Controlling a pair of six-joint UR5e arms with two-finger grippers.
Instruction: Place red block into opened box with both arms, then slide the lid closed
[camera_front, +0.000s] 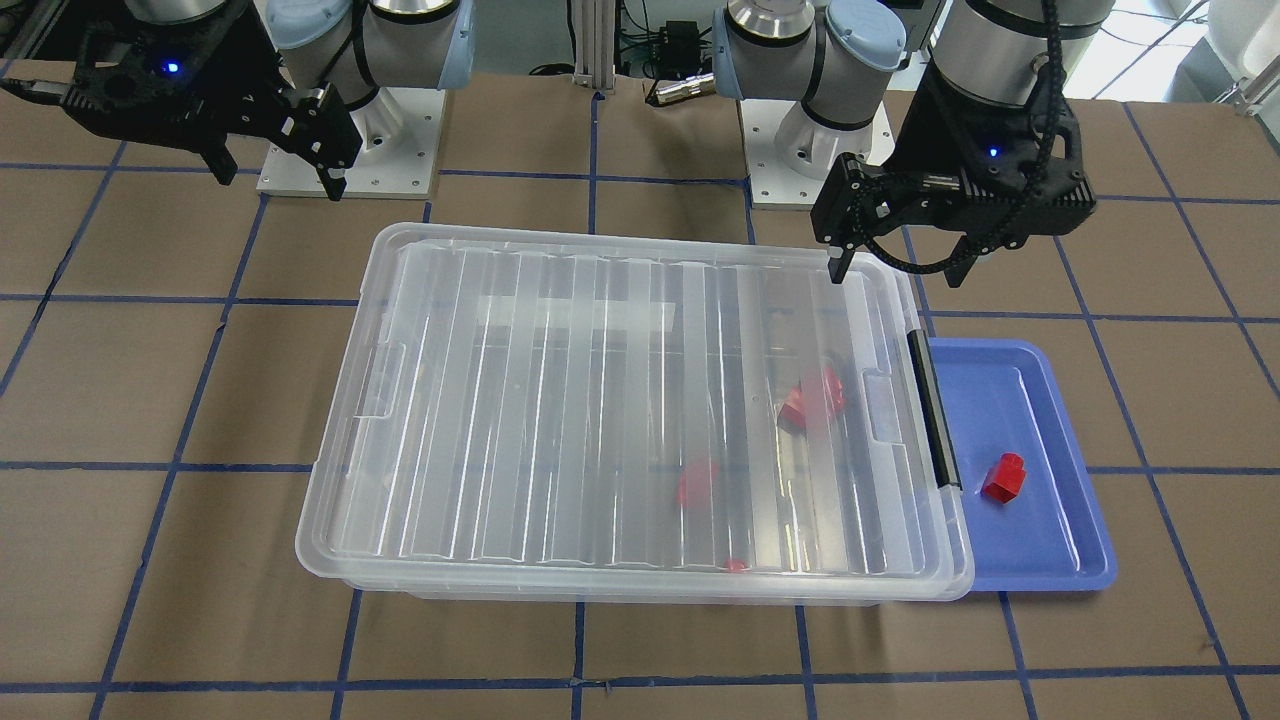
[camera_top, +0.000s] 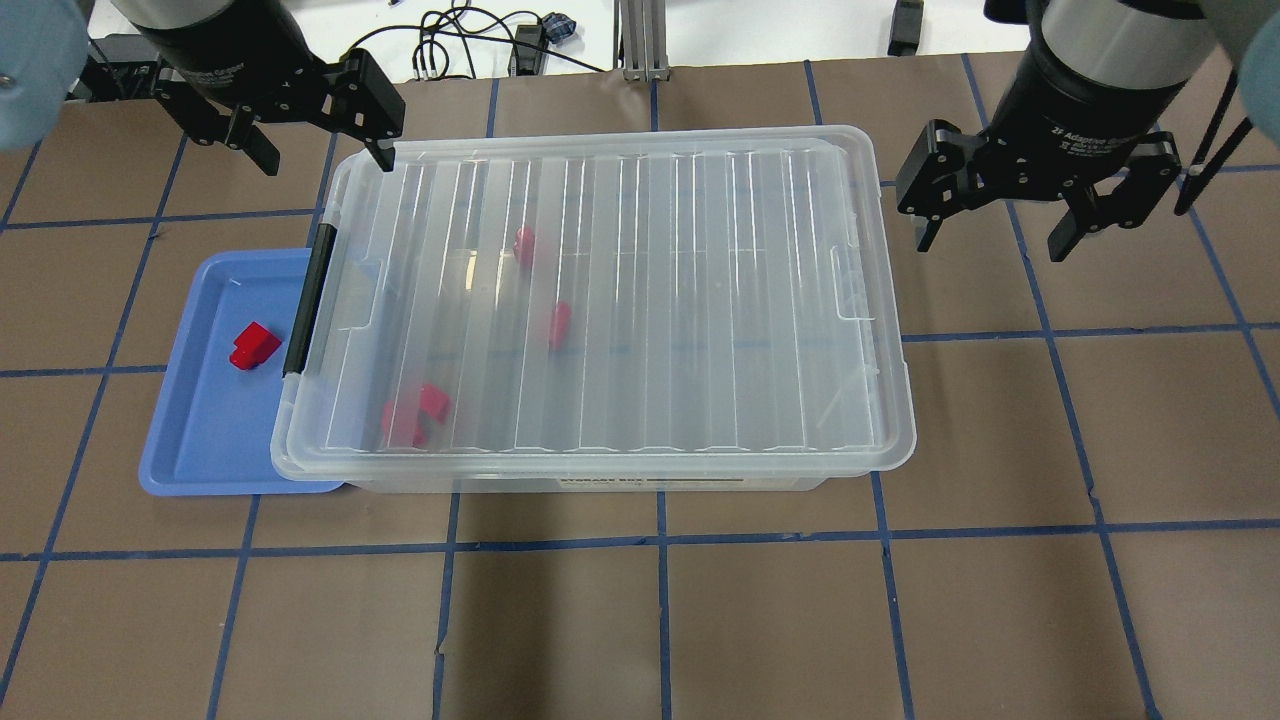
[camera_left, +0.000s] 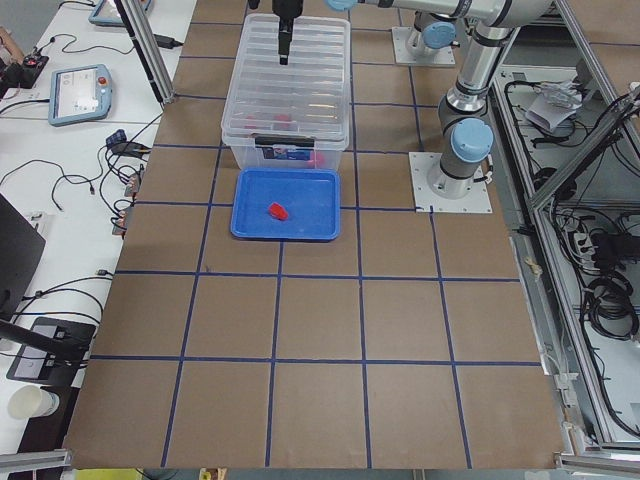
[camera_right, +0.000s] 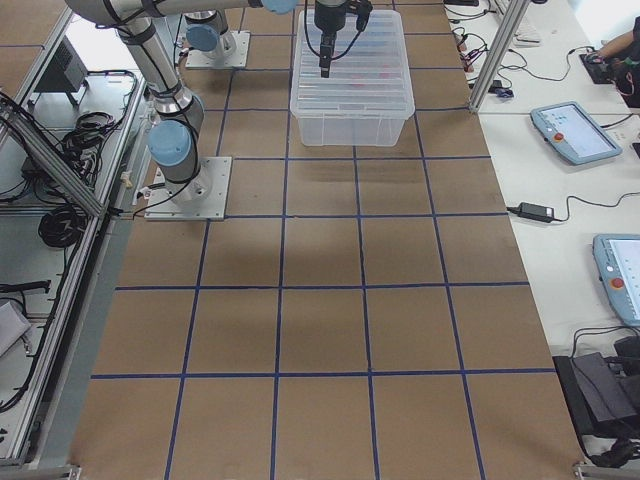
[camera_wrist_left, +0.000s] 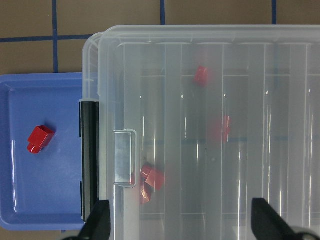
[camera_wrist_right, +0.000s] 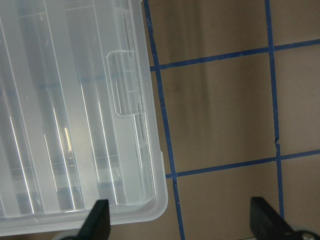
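The clear box (camera_top: 600, 483) lies mid-table under the ribbed lid (camera_top: 640, 290). The lid covers nearly all of it, leaving a thin strip of box rim (camera_wrist_left: 90, 55) showing at the black-handle (camera_top: 307, 300) end. Several red blocks show blurred through the lid (camera_top: 415, 415). Another red block (camera_top: 253, 346) lies on the blue tray (camera_top: 200, 420). My left gripper (camera_top: 322, 150) hangs open and empty above the middle of the lid's handle end. My right gripper (camera_top: 992, 240) hangs open and empty over the table, just beyond the box's other short end.
The blue tray (camera_front: 1050, 560) is tucked against the box's handle end. Both arm bases (camera_front: 352, 150) stand on white plates behind the box. Brown paper with blue tape lines covers the table (camera_top: 640, 620).
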